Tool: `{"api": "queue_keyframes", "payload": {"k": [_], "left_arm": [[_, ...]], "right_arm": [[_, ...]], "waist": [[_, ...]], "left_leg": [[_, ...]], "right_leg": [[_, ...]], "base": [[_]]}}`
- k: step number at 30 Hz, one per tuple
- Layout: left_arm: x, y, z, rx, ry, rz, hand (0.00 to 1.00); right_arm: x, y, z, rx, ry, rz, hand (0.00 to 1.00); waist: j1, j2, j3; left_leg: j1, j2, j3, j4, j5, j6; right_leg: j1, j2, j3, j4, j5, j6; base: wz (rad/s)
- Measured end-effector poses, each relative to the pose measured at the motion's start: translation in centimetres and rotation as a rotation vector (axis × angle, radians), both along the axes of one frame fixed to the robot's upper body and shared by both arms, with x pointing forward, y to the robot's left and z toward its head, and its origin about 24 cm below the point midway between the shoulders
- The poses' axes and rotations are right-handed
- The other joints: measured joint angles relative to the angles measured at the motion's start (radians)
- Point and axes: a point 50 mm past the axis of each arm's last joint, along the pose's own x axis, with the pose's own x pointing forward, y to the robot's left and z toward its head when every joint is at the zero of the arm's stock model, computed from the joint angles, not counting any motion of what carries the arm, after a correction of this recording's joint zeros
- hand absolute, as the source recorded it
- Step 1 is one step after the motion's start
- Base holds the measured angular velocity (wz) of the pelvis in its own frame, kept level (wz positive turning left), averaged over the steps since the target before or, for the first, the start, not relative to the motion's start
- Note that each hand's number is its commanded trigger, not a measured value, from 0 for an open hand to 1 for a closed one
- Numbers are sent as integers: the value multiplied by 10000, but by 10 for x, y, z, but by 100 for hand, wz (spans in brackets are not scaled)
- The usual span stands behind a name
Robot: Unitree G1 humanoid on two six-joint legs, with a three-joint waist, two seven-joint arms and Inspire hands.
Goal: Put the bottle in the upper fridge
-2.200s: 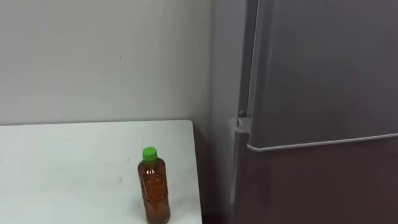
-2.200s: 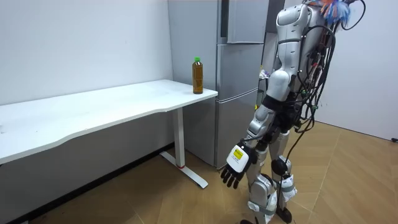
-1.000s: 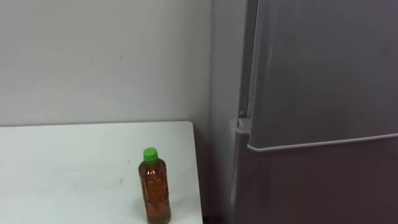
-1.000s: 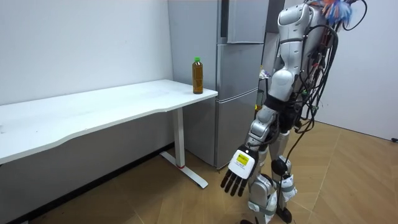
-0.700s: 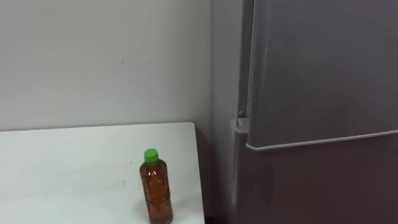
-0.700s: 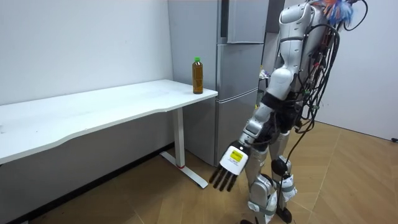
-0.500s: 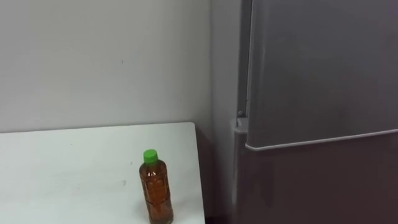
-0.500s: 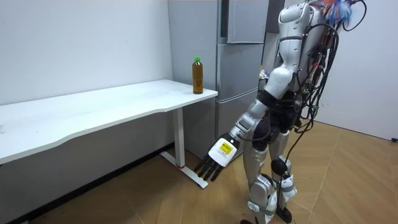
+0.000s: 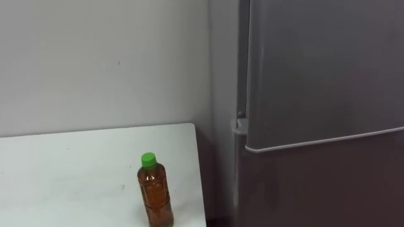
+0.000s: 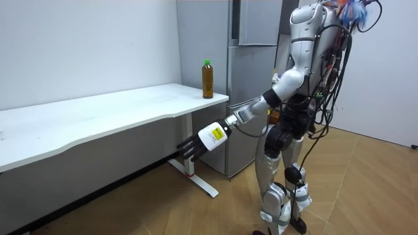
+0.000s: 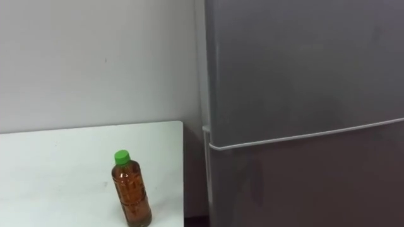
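We're seeing the clear plastic bottle [image 9: 154,198] of amber liquid with a green cap standing upright on the white tabletop [image 9: 63,170], near the corner next to the tall grey three-door fridge [image 10: 245,65]. Its base is sitting right at the bottom edge of the eye views, so we're not making out its contact with the table there. The upper, middle and lower doors [image 9: 328,189] are all looking shut, and the fridge top is running out of frame. In the room view the robot is standing in front of the fridge, its body covering part of the doors. Its left hand [image 10: 199,141] is stretching out toward the table's end, fingers straight, holding nothing, well apart from the bottle. We can't tell how near the table leg it is.
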Motion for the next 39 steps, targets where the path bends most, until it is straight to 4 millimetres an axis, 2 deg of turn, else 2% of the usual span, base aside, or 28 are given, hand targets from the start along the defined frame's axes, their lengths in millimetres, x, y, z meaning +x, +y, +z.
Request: {"api": "queue_keyframes", "payload": {"k": [1,4,11,16,21,23,25,28,32,35,39], "left_arm": [[6,1,6,156,-366,-17,0],[20,3,21,546,-1297,-93,0],[39,4,46,1026,-2607,-73,0],[56,5,80,1585,-4120,-131,0],[61,6,95,1834,-4788,-90,0],[65,5,106,2003,-5263,-113,0],[70,5,126,2302,-6128,-213,0],[73,3,142,2540,-6800,-338,0],[78,1,152,2542,-7296,-502,0],[92,-3,162,2435,-7907,-720,0],[102,-7,181,2489,-8773,-1044,0]], "right_arm": [[0,1,0,-7,-16,-8,0],[1,1,0,-86,-104,-12,0],[-1,2,1,-94,-268,-20,0],[-2,2,1,-83,-249,-57,0],[-3,4,0,-186,-188,-262,0],[-3,4,0,-132,-188,-373,0],[-3,6,0,-88,-182,-387,0],[-2,6,0,-81,-193,-391,0],[-3,7,-1,-64,-170,-397,0],[-2,9,-1,22,-195,-385,0],[0,12,-2,162,-266,-372,0]], "waist": [[31,16,-24],[208,7,-19],[250,19,-22],[227,-21,-3],[190,-10,7],[217,-16,-5],[236,-60,4],[232,-57,7],[193,-20,0],[185,-47,46],[92,-80,34]], "left_leg": [[2,0,2,2,1,-1],[36,-5,31,16,1,0],[55,4,38,14,1,0],[57,1,38,37,1,1],[18,1,-25,76,-1,3],[5,1,-41,79,0,3],[-1,-4,-41,78,0,3],[9,-14,-38,78,1,5],[31,-13,-37,112,3,4],[-10,-9,-35,204,3,5],[-86,-11,-34,201,1,8]], "right_leg": [[-1,-1,1,-3,0,0],[20,-17,10,3,0,1],[27,-9,21,19,0,2],[6,-27,37,118,-6,4],[39,-21,23,131,-6,4],[29,-19,13,136,-6,3],[26,-21,8,132,-6,4],[34,-27,12,122,-8,7],[36,-25,13,114,-8,7],[26,-36,12,145,-9,6],[-84,-47,36,161,-36,11]], "base": [[0],[-2],[0],[0],[2],[2],[0],[0],[0],[0],[0]]}}
